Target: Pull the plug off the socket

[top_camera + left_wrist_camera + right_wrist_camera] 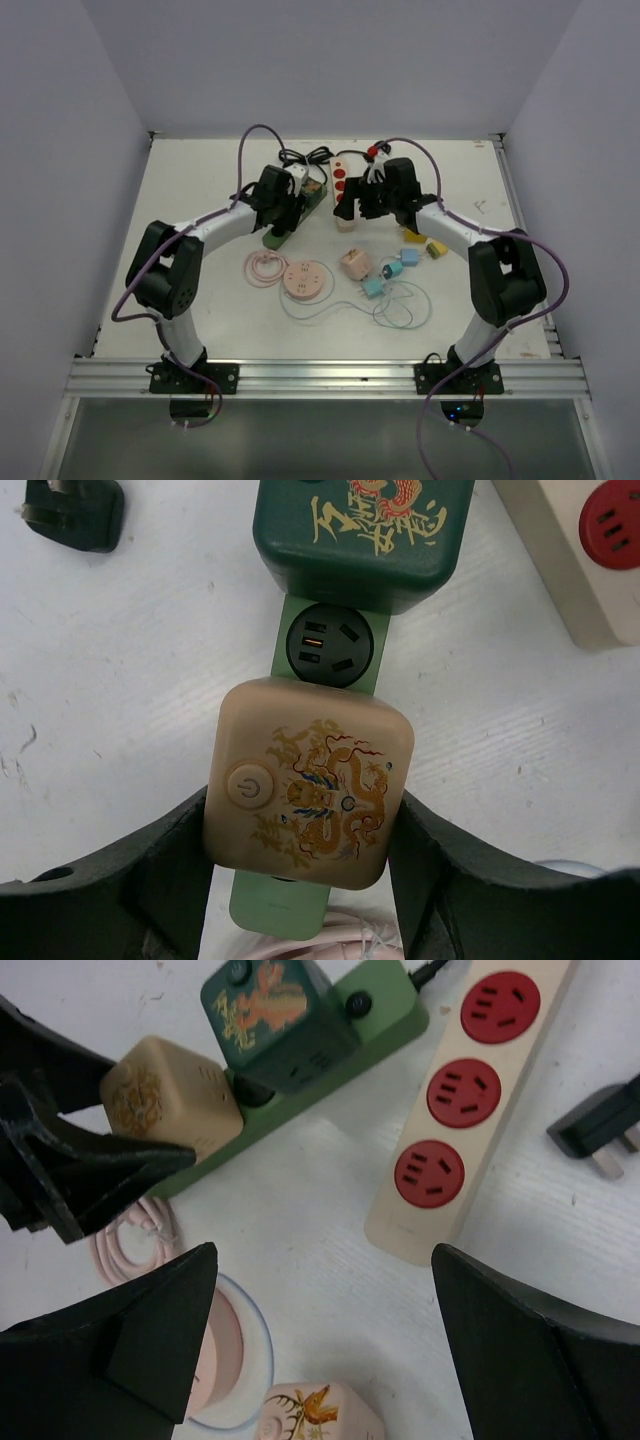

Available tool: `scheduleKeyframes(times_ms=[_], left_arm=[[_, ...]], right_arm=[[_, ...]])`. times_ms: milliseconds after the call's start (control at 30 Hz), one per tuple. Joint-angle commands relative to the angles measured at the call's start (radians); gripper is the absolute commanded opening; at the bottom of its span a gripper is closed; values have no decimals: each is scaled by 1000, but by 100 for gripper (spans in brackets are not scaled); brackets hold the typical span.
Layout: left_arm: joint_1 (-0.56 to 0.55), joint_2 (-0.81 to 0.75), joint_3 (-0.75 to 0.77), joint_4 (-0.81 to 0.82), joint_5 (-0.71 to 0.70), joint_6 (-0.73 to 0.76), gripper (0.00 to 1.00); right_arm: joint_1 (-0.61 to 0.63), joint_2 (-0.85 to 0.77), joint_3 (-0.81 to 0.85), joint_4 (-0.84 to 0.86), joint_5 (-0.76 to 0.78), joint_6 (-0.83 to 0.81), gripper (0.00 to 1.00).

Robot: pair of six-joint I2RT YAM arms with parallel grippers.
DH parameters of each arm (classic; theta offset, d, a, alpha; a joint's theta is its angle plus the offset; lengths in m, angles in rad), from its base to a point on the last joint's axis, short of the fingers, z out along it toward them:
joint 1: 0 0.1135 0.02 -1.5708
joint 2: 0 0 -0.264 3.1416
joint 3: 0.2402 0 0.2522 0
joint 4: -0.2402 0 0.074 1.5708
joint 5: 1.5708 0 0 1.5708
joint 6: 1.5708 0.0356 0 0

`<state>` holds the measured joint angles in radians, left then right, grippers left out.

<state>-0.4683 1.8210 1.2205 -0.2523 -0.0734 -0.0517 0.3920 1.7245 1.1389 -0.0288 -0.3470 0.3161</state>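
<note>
Scuffed white worktop [200,200], pale walls [60,150] around. Left gripper [300,825] clamps beige plug [310,770] on green socket strip [278,918]; right gripper [325,1260] fingers apart.

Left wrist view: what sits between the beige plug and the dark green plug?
One empty black socket of the light green power strip, seen in the left wrist view.

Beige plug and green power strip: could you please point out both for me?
beige plug [308,780], left wrist view, top face.
green power strip [272,908], left wrist view, near end.
</note>
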Motion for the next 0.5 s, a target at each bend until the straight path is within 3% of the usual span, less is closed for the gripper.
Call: scheduleKeyframes(times_ms=[0,267,467], left_arm=[[-13,-123,-70,-30,53,-100,0],[-70,-221,-222,79,47,-131,0],[-84,-288,-280,140,43,-145,0]], right_arm=[[27,43,79,116,2,-72,91],[129,133,107,205,45,-248,90],[176,173,79,329,74,-284,90]])
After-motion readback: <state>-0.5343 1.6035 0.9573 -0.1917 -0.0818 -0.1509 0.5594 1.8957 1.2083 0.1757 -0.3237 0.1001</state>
